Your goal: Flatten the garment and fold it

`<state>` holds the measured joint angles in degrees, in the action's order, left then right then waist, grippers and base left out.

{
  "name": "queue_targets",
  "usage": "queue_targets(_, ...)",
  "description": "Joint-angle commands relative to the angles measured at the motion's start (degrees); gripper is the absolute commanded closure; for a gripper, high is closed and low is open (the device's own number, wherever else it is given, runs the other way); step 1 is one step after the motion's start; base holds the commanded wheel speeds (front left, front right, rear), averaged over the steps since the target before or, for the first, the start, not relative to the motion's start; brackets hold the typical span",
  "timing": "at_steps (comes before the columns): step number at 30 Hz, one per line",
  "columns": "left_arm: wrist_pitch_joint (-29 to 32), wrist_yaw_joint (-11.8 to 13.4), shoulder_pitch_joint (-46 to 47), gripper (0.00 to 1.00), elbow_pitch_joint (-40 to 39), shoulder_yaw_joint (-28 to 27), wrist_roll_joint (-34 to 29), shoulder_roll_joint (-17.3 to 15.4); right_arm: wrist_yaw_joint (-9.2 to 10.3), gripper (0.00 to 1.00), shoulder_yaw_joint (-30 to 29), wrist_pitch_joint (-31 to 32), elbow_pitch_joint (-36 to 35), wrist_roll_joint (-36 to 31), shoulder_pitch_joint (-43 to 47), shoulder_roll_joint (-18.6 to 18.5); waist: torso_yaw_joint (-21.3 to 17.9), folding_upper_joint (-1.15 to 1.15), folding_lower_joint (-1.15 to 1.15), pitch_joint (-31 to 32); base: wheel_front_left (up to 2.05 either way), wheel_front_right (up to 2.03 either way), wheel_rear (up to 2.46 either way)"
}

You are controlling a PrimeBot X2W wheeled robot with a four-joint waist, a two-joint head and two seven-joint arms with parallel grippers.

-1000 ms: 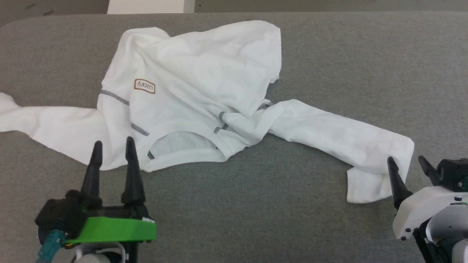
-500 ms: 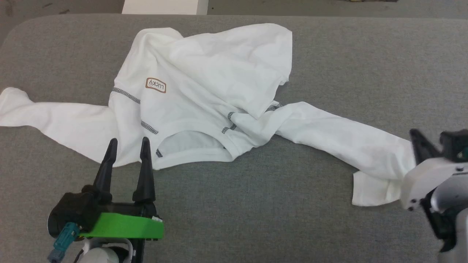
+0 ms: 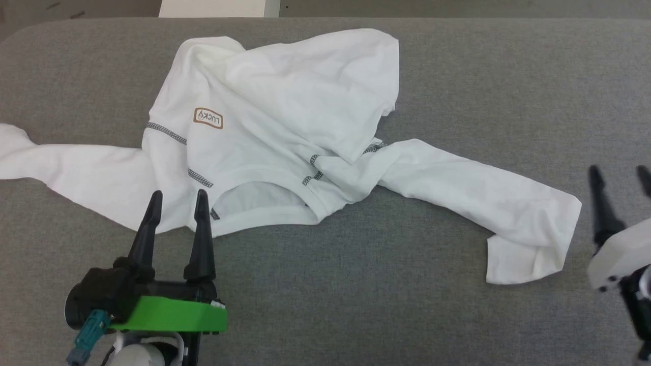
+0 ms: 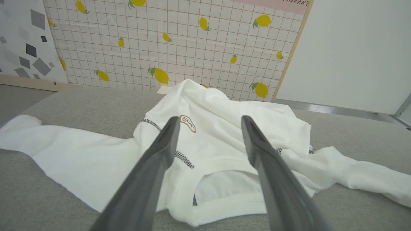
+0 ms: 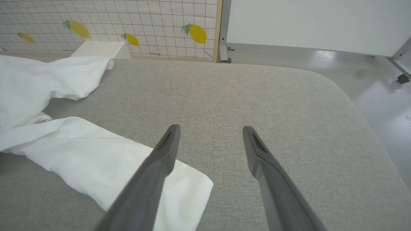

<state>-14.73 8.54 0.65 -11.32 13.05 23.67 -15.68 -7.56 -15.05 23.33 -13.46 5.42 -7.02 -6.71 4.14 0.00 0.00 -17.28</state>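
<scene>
The right gripper (image 3: 619, 173), at the right sleeve's cuff (image 3: 529, 254) a moment ago, now stands clear beside it with fingers wide and empty, so flattening looks barely begun: that sleeve is drawn out but the body is bunched. The garment (image 3: 285, 112) lies on the grey surface (image 3: 356, 284), collar (image 3: 264, 208) toward the robot, its long axis running left to right through the 2 sleeves. The left gripper (image 3: 178, 195) hovers by the collar, fingers wide.
</scene>
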Motion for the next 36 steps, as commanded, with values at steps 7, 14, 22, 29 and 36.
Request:
queue_targets(7,-0.27,-0.54,0.5,0.0,-0.03,-0.35,-0.58,0.1,0.08,0.0,5.42,2.11,3.69,1.78,3.4,0.75,-0.11,0.0,0.0,-0.24,0.0,0.0,0.0)
queue_targets(14,-0.23,-0.81,1.54,0.0,-0.11,0.51,-0.71,0.45,0.08,0.0,7.24,9.22,7.74,2.14,4.2,-1.42,0.75,0.0,0.0,-2.67,0.0,0.0,0.0)
queue_targets(22,-0.25,-0.97,2.82,0.0,0.56,0.6,-1.07,0.99,0.08,1.0,6.48,10.74,9.19,2.19,1.6,-1.16,1.09,0.0,0.0,-4.41,0.0,0.0,0.0)
queue_targets(29,-0.26,-1.13,3.15,0.0,1.42,-0.05,-1.17,1.4,0.08,1.0,5.24,8.36,5.53,0.73,-3.36,-5.08,-0.25,0.0,0.0,-2.28,0.0,0.0,0.0)
queue_targets(36,-0.26,-1.44,3.14,0.0,0.99,-0.37,-1.3,1.12,0.08,1.0,0.35,10.1,6.38,-1.2,-8.88,-16.0,-0.25,0.0,0.0,-2.32,0.0,0.0,0.0)
